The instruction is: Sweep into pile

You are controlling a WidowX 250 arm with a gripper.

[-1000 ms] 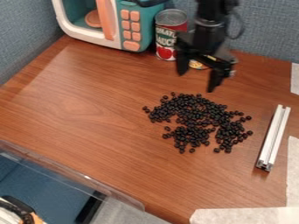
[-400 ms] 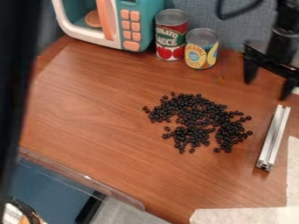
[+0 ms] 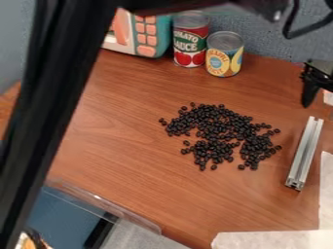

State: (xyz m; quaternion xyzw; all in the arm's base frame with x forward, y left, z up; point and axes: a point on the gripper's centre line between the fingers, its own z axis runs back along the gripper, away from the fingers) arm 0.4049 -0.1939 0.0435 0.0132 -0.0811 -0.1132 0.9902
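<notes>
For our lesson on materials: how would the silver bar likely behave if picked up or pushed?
The bar looks metal and straight, so it should stay stiff. Long and thin, it may tilt if gripped near one end. Its flat sides suggest sliding, not rolling.

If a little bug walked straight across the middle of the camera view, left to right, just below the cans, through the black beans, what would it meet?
Black robot arm → black beans → silver metal bar → pale sheet at the right edge.
</notes>
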